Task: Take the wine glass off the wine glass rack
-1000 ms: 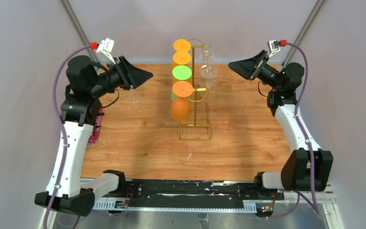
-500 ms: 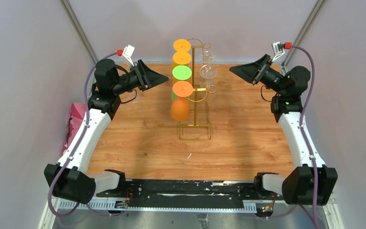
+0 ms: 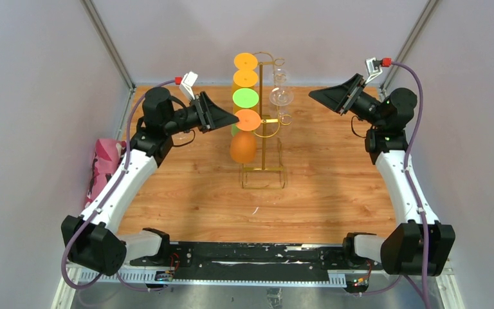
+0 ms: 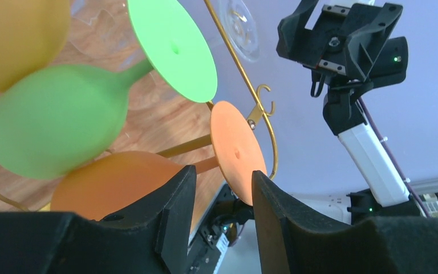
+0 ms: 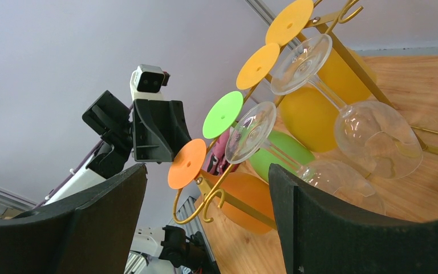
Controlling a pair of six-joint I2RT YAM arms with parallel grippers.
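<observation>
The gold wire wine glass rack (image 3: 267,132) stands mid-table. On its left side hang yellow, green and orange wine glasses, on its right clear ones (image 3: 281,96). My left gripper (image 3: 233,120) is open at the orange wine glass (image 3: 243,147). In the left wrist view (image 4: 221,174) the lower edge of the glass's round foot (image 4: 238,151) lies between the open fingers, and its bowl (image 4: 114,182) is beside the left finger. My right gripper (image 3: 315,95) is open and empty, with the rack on its left. In the right wrist view (image 5: 206,168) it faces the clear glasses (image 5: 376,137).
A green glass (image 4: 51,131) and yellow glasses hang just above the orange one. The rack's curled hooks (image 4: 259,108) are close to the orange foot. A pink object (image 3: 103,161) lies off the table's left edge.
My left arm has swung right and forward, bringing its open gripper up to the orange glass's foot. The right gripper has barely moved.
</observation>
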